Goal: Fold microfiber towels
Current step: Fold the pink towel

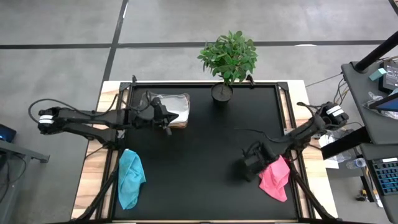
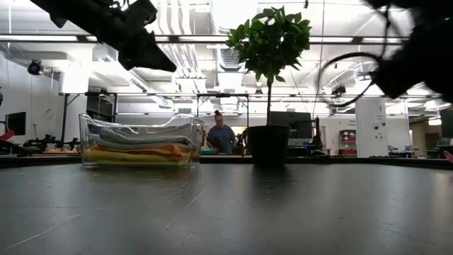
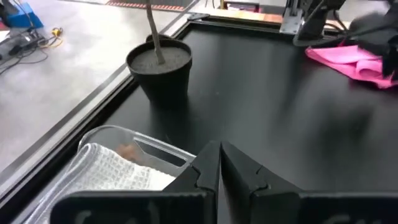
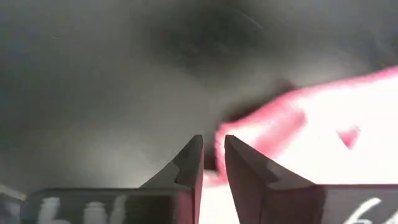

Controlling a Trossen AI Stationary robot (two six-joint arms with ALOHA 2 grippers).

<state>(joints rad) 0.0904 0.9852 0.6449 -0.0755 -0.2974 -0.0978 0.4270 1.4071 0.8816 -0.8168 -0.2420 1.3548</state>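
1. High view: the left gripper (image 1: 166, 118) hangs over the clear plastic box (image 1: 177, 107) at the table's far edge beside the potted plant (image 1: 227, 59), placed, I judge, to fetch another cloth. The right gripper (image 1: 252, 163) sits low, touching the inner edge of the pink towel (image 1: 275, 177) near the right rim. The teal towel (image 1: 130, 177) lies crumpled well apart, near the left rim.
2. Low view: only here do the stacked towels (image 2: 138, 146) show inside the box: grey-white above orange, yellow lowest. Both arms are dark shapes overhead.
3. Left wrist view: its jaws are pressed together, holding nothing; the white-grey towel (image 3: 115, 177) lies directly below in the box.
4. Right wrist view: its jaws stand narrowly parted at the pink towel's edge; whether cloth is pinched between them I cannot tell.
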